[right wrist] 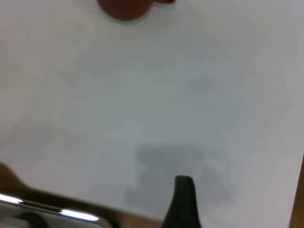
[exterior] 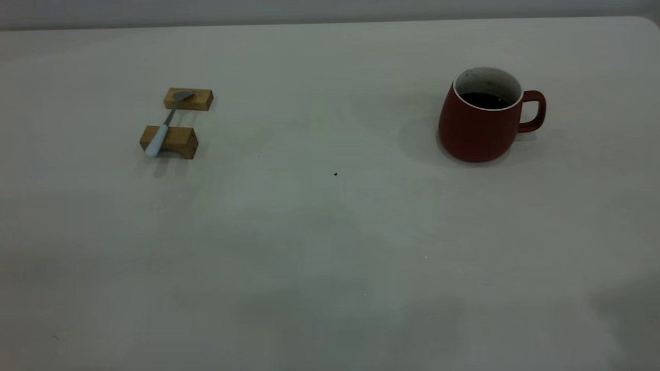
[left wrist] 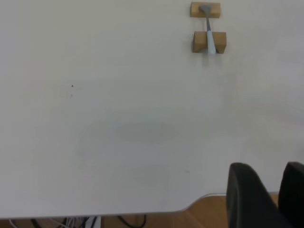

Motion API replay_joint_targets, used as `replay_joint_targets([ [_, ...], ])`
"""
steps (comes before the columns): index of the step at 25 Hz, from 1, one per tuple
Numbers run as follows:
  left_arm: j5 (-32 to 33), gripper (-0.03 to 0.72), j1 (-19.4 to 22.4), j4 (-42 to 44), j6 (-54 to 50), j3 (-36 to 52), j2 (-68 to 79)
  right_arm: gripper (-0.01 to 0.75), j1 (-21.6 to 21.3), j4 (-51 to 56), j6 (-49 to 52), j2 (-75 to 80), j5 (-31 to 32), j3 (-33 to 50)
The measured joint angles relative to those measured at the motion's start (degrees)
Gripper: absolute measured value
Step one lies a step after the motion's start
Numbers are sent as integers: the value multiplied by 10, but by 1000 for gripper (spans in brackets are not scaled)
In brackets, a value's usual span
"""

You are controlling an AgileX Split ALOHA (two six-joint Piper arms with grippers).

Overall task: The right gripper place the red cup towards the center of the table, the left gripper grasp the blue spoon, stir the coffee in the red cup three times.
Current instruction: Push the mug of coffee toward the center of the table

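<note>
The red cup stands upright at the table's right side, handle pointing right, with dark coffee inside. Far to the left, the blue spoon lies across two wooden blocks, bowl on the far block. Neither gripper appears in the exterior view. My left gripper hovers over the table's near edge, open with a narrow gap and nothing in it; the spoon lies far ahead of it. My right gripper shows only as one black part near the table edge, with the cup far off.
Two tan wooden blocks hold the spoon off the table. A tiny dark speck lies near the middle. The table has a rounded corner at the back right. Cables hang below the near edge.
</note>
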Motion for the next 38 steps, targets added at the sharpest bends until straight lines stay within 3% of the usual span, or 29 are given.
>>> replay_joint_targets([
  [11, 0, 239, 0, 0, 0, 0, 0, 669, 0, 5, -244, 364, -146, -99],
  [26, 0, 239, 0, 0, 0, 0, 0, 649, 16, -19, -408, 665, -179, -275],
  [38, 0, 239, 0, 0, 0, 0, 0, 644, 16, -24, -523, 762, -239, -360],
])
